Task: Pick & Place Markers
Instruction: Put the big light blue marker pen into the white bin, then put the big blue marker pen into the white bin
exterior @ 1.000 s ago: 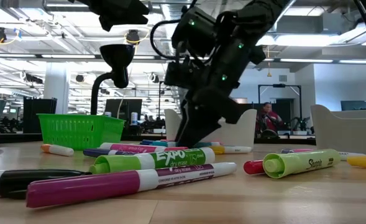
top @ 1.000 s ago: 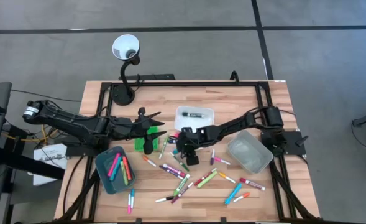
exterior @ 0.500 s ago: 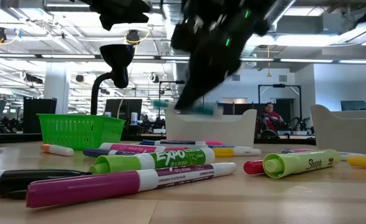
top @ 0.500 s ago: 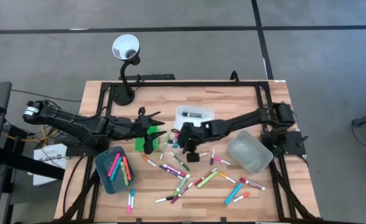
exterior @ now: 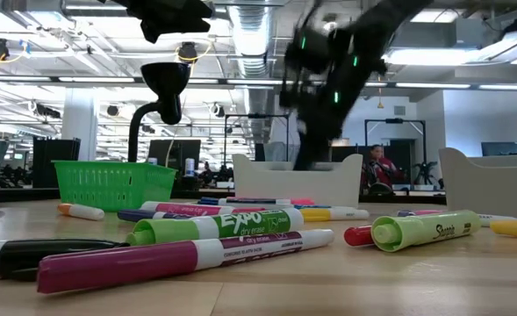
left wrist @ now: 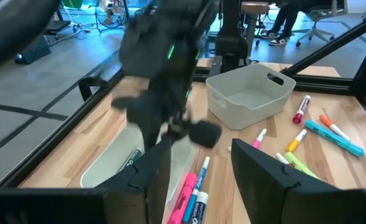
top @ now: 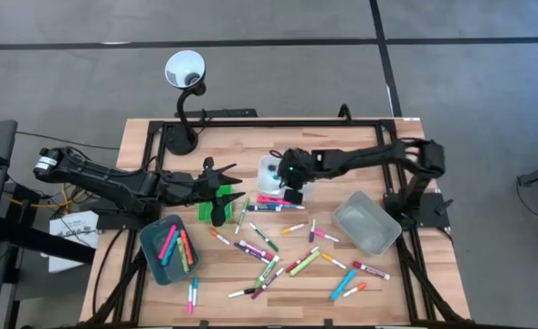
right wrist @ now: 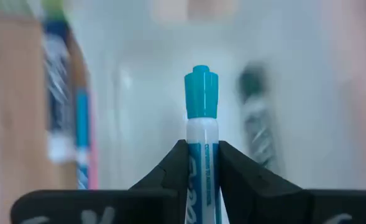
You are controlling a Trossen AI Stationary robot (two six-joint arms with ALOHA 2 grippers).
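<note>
The marker (right wrist: 201,134) between the black fingers (right wrist: 164,174) has a teal cap and a white barrel with blue print. The surface (top: 406,274) is pale wood in butcher-block strips. One basket (exterior: 113,183) is bright green mesh, another tray (top: 367,226) translucent grey, another (top: 269,168) white, another (top: 150,249) teal.

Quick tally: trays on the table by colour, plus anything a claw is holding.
Green tray: 1
White tray: 1
Teal tray: 1
Clear grey tray: 1
Teal-capped marker held in the right claw: 1
Total: 4 trays, 1 held marker
</note>
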